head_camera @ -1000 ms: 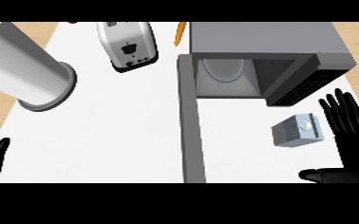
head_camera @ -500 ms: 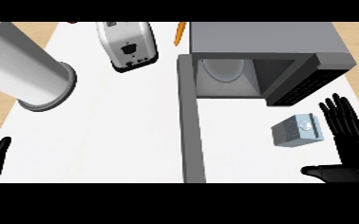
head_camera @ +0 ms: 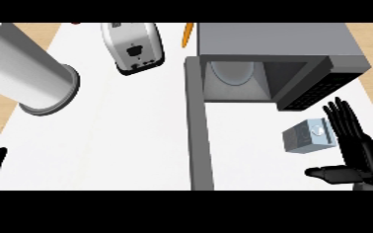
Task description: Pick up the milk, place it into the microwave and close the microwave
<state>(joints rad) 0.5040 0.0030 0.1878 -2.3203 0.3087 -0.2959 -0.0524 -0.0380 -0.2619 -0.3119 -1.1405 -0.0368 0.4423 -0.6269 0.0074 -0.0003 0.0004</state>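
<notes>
Standing on the white table (head_camera: 131, 138) near its right edge, the milk (head_camera: 309, 136) sits just in front of the microwave (head_camera: 277, 54), a short lift from the cavity it must enter. It looks like a small grey carton with a paler top face and a round cap, squat and boxy. The right hand (head_camera: 351, 148) is just beside it on the right, fingers (head_camera: 342, 121) straight and spread, thumb stretched out toward the left, on the near side of the milk, holding nothing; that open pose suits closing round the carton's sides. The microwave's door (head_camera: 198, 128) hangs open toward the near edge, leaving the way in clear. Only a sliver of the left hand (head_camera: 2, 155) shows at the left edge; I cannot tell its state.
</notes>
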